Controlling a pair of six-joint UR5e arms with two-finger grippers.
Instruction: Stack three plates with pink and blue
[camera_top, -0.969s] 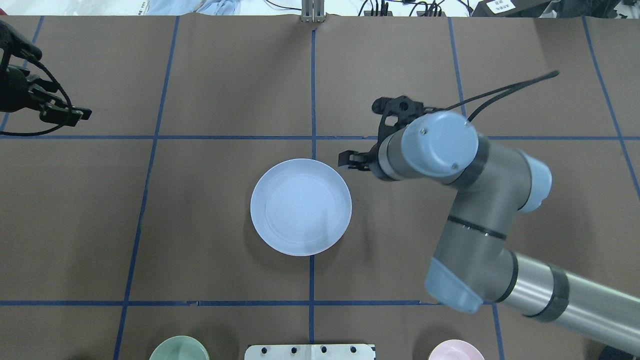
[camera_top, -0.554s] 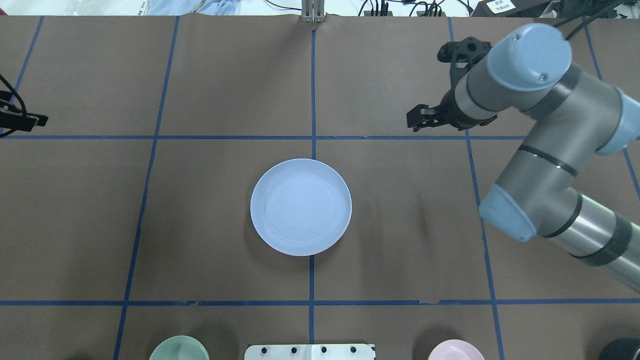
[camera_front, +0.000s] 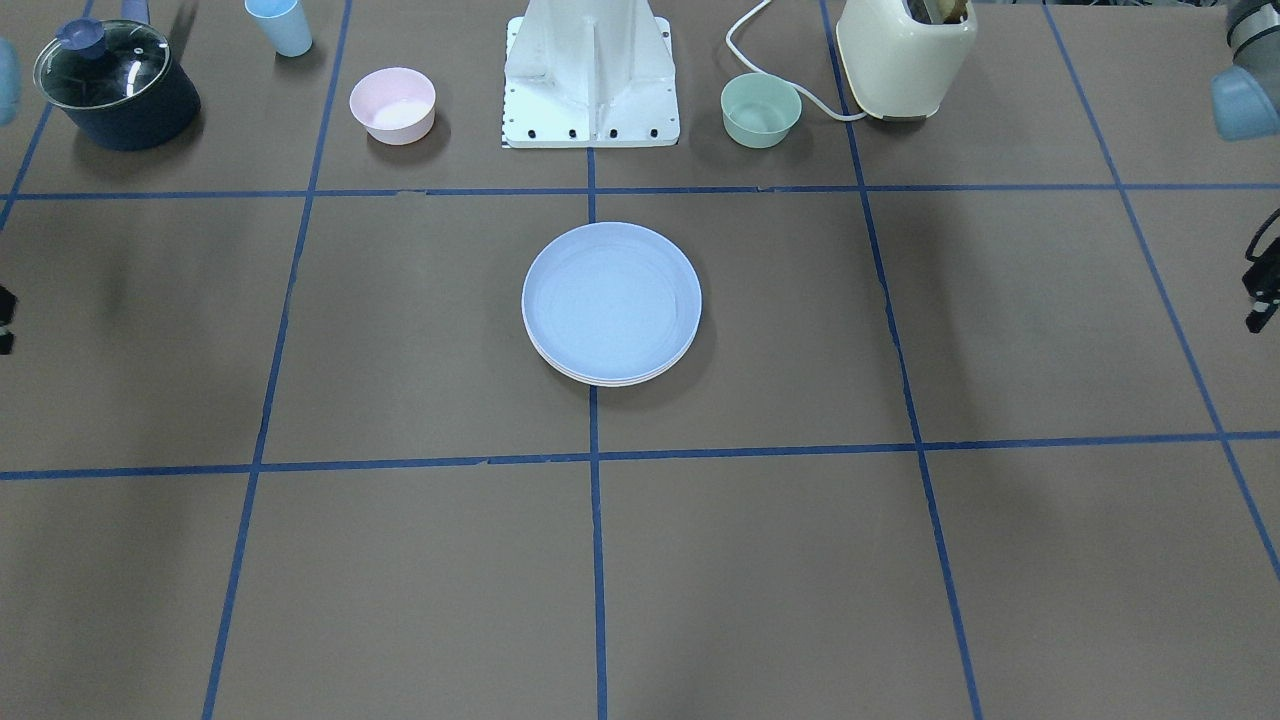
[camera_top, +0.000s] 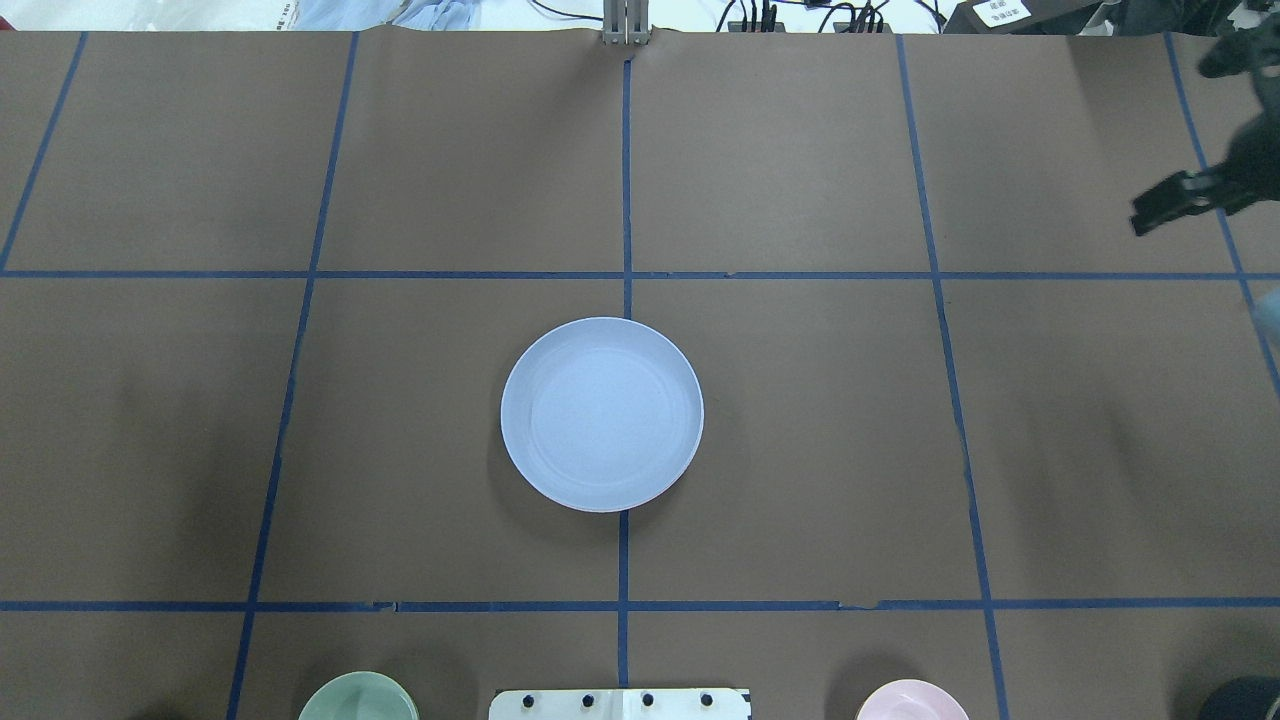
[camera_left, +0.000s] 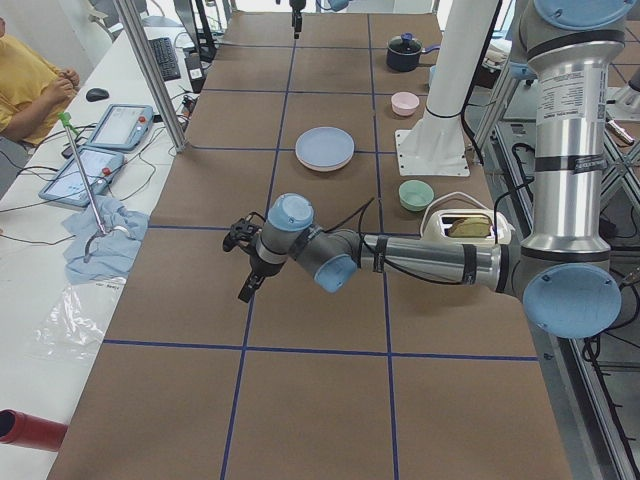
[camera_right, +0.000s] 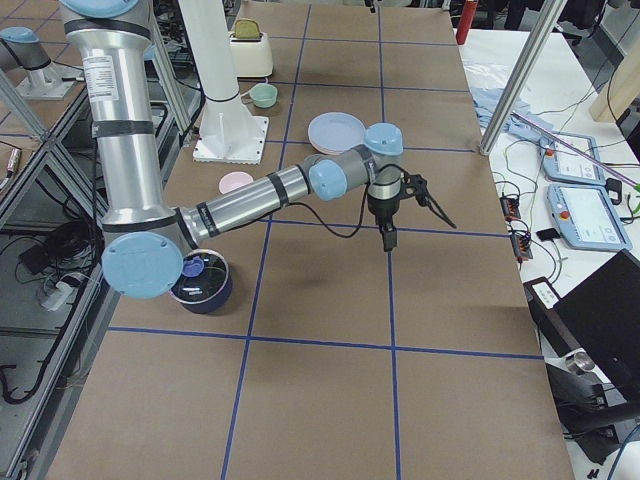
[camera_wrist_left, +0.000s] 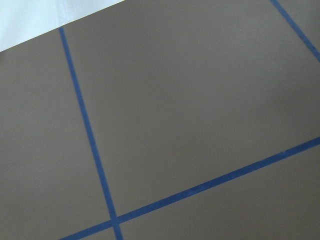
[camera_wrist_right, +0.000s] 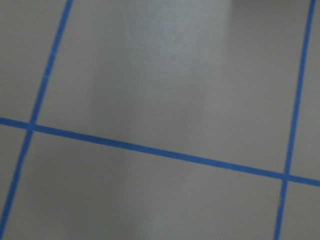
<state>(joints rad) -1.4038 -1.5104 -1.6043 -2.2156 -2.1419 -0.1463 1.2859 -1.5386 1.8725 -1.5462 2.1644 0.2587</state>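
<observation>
The left hand (camera_left: 245, 290) points down over the brown table (camera_left: 320, 400), well apart from the stacked plates (camera_left: 324, 148).

Lighting is even, diffuse and from overhead. Soft shadows lie just beside the plate (camera_top: 601, 414). My right wrist view is dim and blurred; my left is sharp.

Plates (camera_top: 601, 413) matt plastic; table cover (camera_top: 800, 450) matt brown paper.

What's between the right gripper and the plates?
Overhead view: only bare brown table and blue tape lines lie between the right gripper and the plates.
</observation>
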